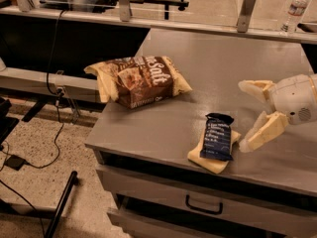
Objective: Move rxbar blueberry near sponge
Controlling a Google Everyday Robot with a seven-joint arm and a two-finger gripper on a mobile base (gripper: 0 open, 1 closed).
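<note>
The rxbar blueberry (217,136), a flat dark navy wrapper with pale text, lies on top of the pale yellow sponge (210,158) near the front edge of the grey table (208,68). My gripper (243,115) is at the right, just right of the bar and apart from it. It is open and empty, with one pale yellow finger (255,89) up and the other (262,131) low by the table top.
A large brown-and-cream chip bag (138,81) lies at the table's left. A water bottle (295,6) stands at the far right back. A drawer with a handle (204,206) is under the table front. Cables run over the floor at left.
</note>
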